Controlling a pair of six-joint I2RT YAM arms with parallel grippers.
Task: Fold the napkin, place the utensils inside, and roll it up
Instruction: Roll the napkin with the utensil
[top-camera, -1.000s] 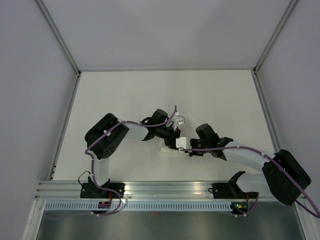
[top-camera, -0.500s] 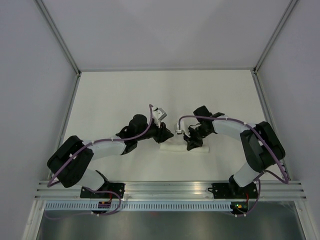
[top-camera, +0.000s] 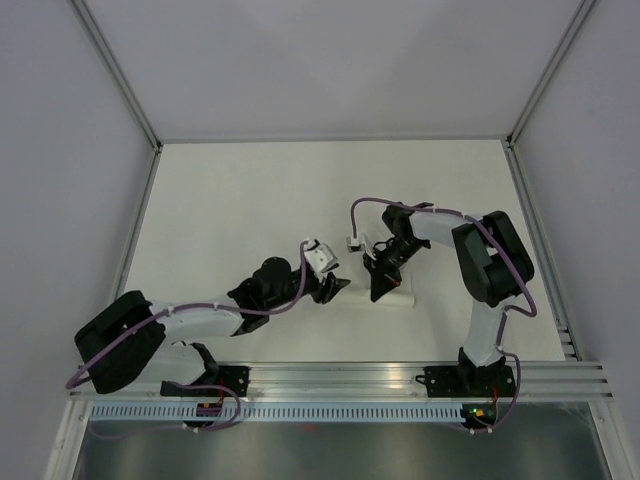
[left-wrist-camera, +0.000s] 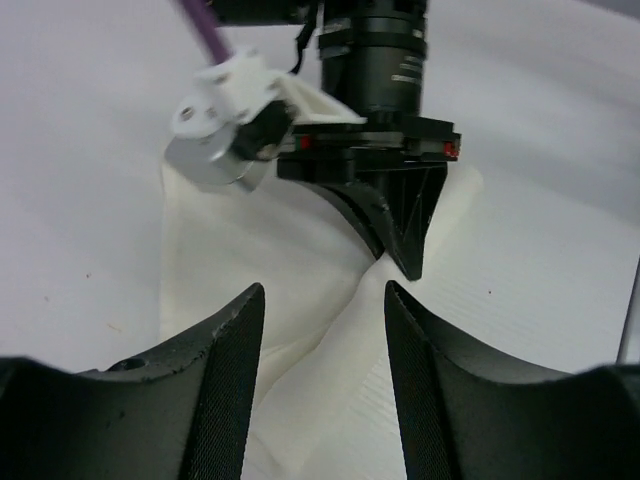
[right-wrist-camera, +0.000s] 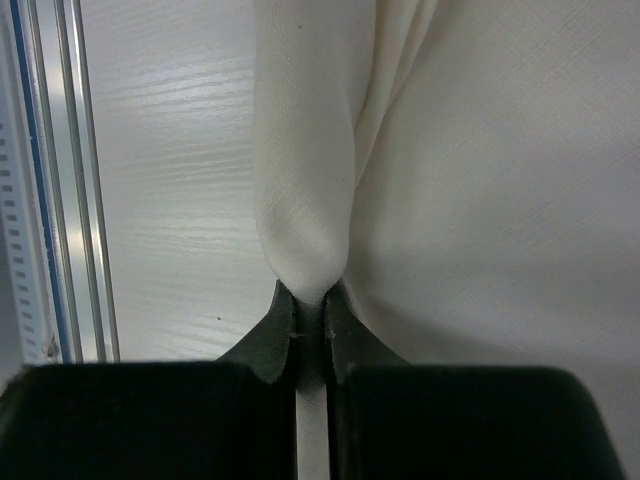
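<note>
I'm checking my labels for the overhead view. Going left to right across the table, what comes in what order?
Left arm's elbow → left pincer → right pincer, gripping the napkin → right arm's elbow.

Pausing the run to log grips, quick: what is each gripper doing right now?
Left gripper: jaws open, holding nothing.
Right gripper: jaws shut on a pinched fold of the napkin.

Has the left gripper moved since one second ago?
Yes. The left gripper has shifted slightly left, toward the slanted metal rail on the left side.
</note>
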